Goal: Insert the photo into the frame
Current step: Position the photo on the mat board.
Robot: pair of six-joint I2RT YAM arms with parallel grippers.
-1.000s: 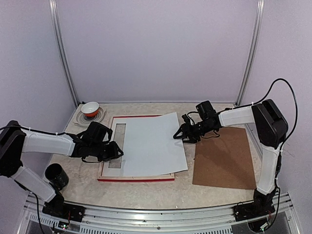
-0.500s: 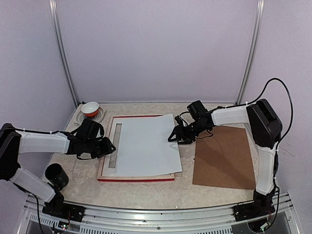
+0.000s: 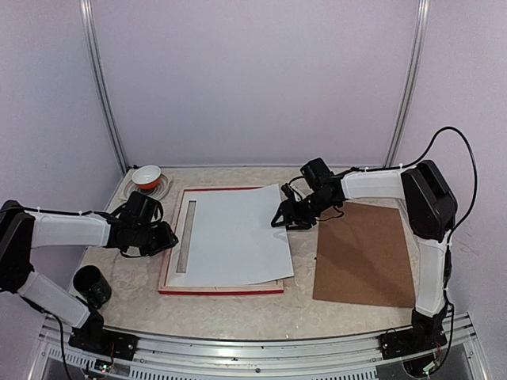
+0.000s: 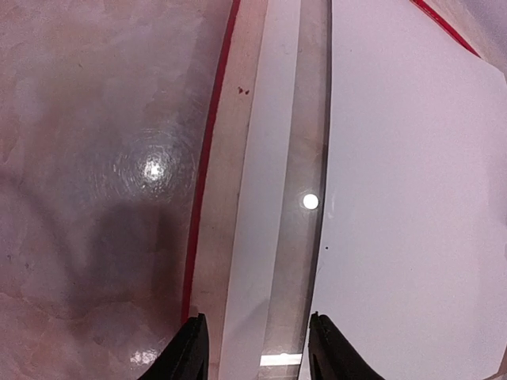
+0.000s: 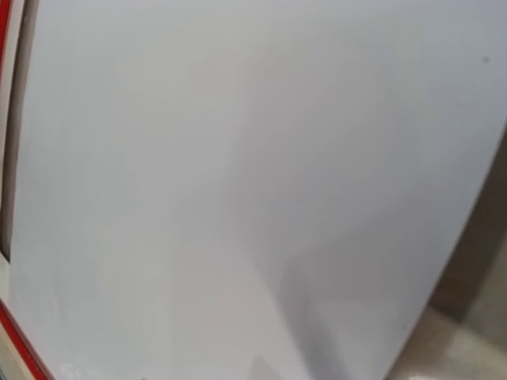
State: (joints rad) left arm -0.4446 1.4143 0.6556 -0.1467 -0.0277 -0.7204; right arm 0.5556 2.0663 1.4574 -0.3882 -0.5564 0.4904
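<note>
Top external view — photo lies white back up on the frame, slightly skewed. A glass strip shows bare beside the left rail, and the photo's right edge rides over the right rail toward the backing board.

Risks:
- Pressed down like this, the overhanging corner would likely crease or perch on the wood instead of dropping into the recess.
- A sideways shove could buckle thin paper rather than slide it.

Right gripper is at the photo's right edge, about midway along. Its jaws are part open, but contact cannot be told — its wrist view shows only white paper.

Left gripper hovers over the frame's left rail, fingers apart, gripping nothing. The photo's left edge is just beside it.
</note>
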